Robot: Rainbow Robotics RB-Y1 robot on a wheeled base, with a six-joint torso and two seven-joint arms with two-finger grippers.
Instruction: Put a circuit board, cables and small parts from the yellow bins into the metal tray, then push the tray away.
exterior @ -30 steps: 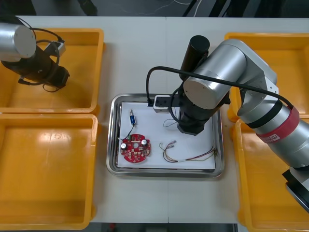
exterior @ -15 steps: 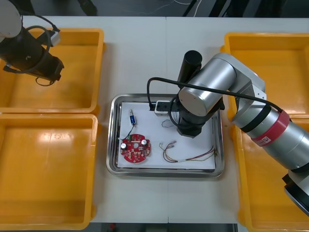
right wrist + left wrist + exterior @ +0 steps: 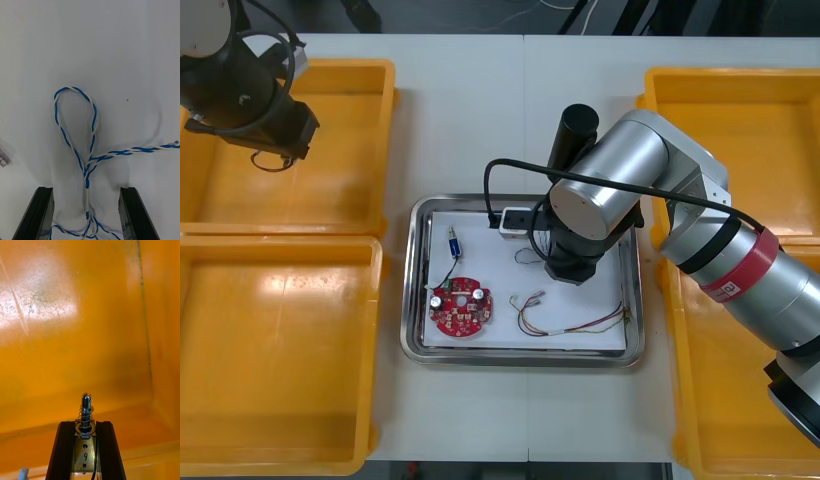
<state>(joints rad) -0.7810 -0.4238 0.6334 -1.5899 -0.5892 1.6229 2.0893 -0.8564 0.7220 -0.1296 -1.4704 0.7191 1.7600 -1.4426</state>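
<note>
left gripper (image 3: 86,423): upper left of the front view, over the far left bin (image 3: 376,72). My fingers (image 3: 65,453) are clamped on a small metal part (image 3: 86,408), whose sprung pin sticks out past the tips.
right gripper (image 3: 85,191): centre of the front view, low over the upper right of the tray (image 3: 412,280). My fingers (image 3: 41,213) stand well apart and grip nothing.
blue-white cable (image 3: 86,170): lies on the tray's white floor. Its loop is out ahead of my right fingers and its twisted stem runs back between them.
tray: middle of the table, between the bins.
board (image 3: 462,308): flat in the lower left of the tray.
red-yellow cable (image 3: 575,327): lower right of the tray, right of the board.
second part (image 3: 452,240): upper left of the tray. A thin black wire runs from it toward the board.
</note>
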